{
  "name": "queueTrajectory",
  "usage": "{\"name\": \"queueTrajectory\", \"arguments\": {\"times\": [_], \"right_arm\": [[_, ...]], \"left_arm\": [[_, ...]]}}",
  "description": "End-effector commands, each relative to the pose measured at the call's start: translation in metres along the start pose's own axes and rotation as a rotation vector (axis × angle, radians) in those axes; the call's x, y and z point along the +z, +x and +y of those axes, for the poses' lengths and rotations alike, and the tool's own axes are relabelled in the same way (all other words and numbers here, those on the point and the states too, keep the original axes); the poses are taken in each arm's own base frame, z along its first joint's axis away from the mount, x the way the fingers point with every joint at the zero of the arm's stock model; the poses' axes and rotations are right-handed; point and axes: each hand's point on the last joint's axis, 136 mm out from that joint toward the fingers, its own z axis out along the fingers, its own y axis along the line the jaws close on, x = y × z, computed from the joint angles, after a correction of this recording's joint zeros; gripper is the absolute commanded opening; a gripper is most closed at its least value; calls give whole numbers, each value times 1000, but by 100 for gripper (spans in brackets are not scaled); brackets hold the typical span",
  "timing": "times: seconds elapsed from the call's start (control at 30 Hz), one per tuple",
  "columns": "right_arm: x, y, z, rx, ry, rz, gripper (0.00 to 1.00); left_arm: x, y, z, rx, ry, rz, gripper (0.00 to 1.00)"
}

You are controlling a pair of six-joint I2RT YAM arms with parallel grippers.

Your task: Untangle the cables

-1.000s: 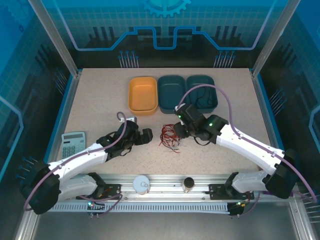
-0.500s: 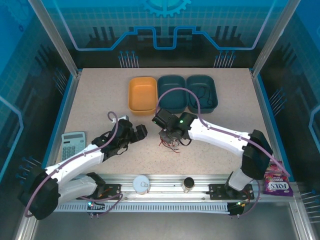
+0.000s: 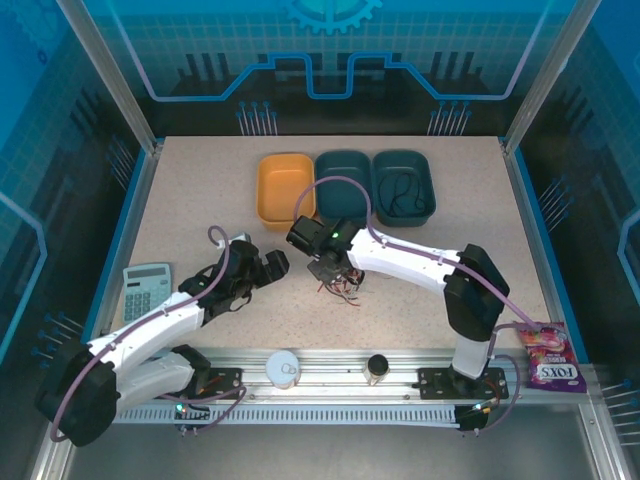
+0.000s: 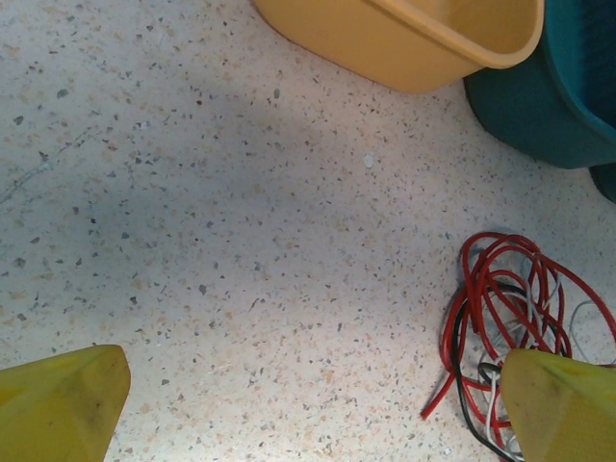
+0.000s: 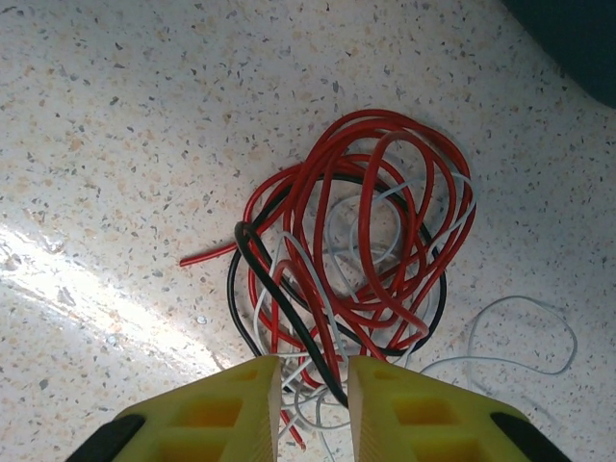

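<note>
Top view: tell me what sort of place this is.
Probably a robot test cell in a lab: an aluminium frame with blue printed panels encloses a speckled table, two arms are bolted to a rail at its near edge, and bins, cables and a calculator lie as props.

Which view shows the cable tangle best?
Right wrist: the cables sit whole and centred, and the red, black and white strands can be told apart. Left wrist catches part of them at its lower right edge. Top external shows a tiny clump mid-table.
</note>
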Motion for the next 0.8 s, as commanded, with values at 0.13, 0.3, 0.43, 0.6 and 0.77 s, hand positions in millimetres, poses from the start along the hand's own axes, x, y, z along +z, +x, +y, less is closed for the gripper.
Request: {"name": "queueTrajectory", "arguments": {"times": [0.13,0.3,0.43,0.6,0.77], "right_arm": [[9,1,-2,-27,40,33,25],[14,2,-4,-19,40,42,22],[11,0,-2,-17,24,31,19],[9,0,-3,-11,19,22,18],[14,5,-4,-10,21,38,20]], "left_arm": [[-1,4,6,-17,6,17,99],[-1,3,4,-27,20,18,99],[-1,4,5,-31,20,19,99],[-1,3,6,-37,21,18,99],[-1,3,5,-38,24,17,99]]}}
